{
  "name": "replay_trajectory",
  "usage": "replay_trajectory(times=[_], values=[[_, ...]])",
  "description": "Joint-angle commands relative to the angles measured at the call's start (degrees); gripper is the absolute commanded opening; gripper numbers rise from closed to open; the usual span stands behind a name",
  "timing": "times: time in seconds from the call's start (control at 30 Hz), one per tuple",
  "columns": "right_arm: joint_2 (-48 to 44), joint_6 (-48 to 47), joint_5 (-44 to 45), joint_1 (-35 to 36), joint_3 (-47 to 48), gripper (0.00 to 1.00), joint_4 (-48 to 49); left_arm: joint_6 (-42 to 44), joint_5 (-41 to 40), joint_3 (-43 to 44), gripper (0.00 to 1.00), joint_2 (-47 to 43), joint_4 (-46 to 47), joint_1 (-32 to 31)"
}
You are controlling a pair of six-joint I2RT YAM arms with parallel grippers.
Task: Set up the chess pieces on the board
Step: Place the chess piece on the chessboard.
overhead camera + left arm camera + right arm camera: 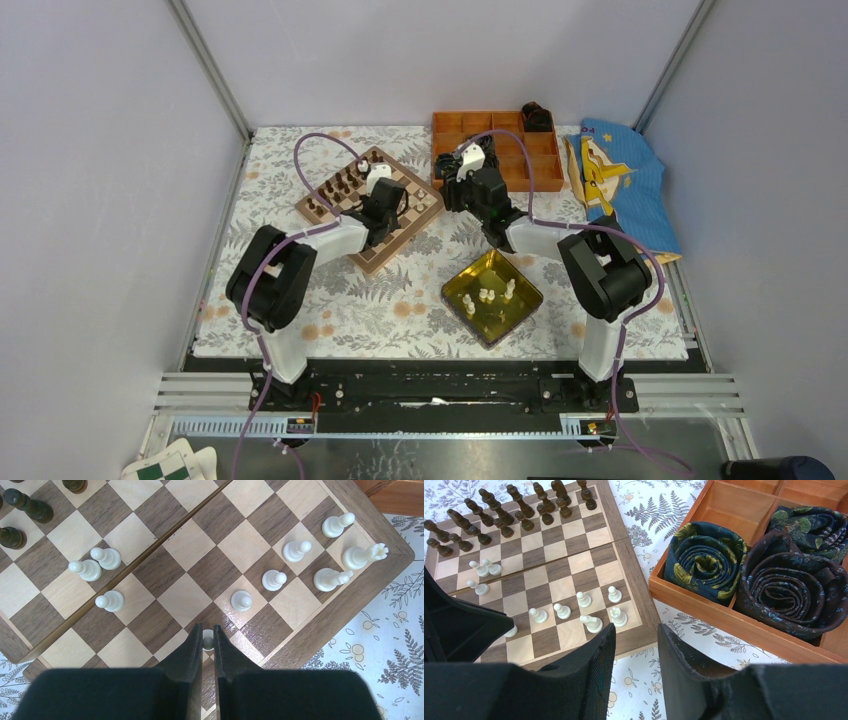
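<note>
Pinching a tiny cream-white pawn (pixel 207 641) between my left jaws, I have them shut on its head, low over the square wooden chessboard with tan and dark brown checks (pixel 180 597). It sits at the next square along from a slanting line of four cream-white pawns (pixel 274 579). My own jaws hide its foot, so it may already touch the wood, though I cannot say for sure.

I judge this figure to be very light, hard and smooth, with a broad foot under a thin neck. It should stand well if let go squarely and topple if nudged sideways. The best hold is from straight above, across the round head or the neck just under it, with only a gentle squeeze so it does not squirt out.

Behind the line stand a cream-white knight (pixel 330 578) and a crowned piece (pixel 365 555) near the corner. Three more pawns (pixel 95 565) cluster by the board's centre fold. The dark brown pieces (pixel 504 517) fill the far rows.

A few cream-white figures (pixel 490 295) wait in the glossy yellow square tray (pixel 520 275), near the board on the fern-patterned desk (pixel 350 300).

My right jaws are parted and empty, above the desk between the board's corner and the orange compartment box (pixel 724 615) holding rolled dark patterned fabric (pixel 706 562).
</note>
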Motion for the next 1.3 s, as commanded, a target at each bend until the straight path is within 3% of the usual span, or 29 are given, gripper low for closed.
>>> replay_trajectory(times=[0.0,0.3,0.83,1.27], values=[[-2.0,0.5,0.1,-0.4,0.4,0.44,3.0,-1.0,-0.7,0.5,0.00,1.0,3.8,0.2],[-2.3,0.5,0.1,-0.6,0.1,0.44,2.9,-1.2,-0.5,0.9,0.00,1.2,3.4,0.2],[-3.1,0.9,-0.8,-0.6,-0.3,0.44,2.8,-1.7,-0.9,0.9,0.34,0.3,2.5,0.3],[-4.0,1.4,-0.8,-0.6,-0.4,0.44,2.8,-0.6,-4.8,1.1,0.34,-6.7,-0.8,0.2]])
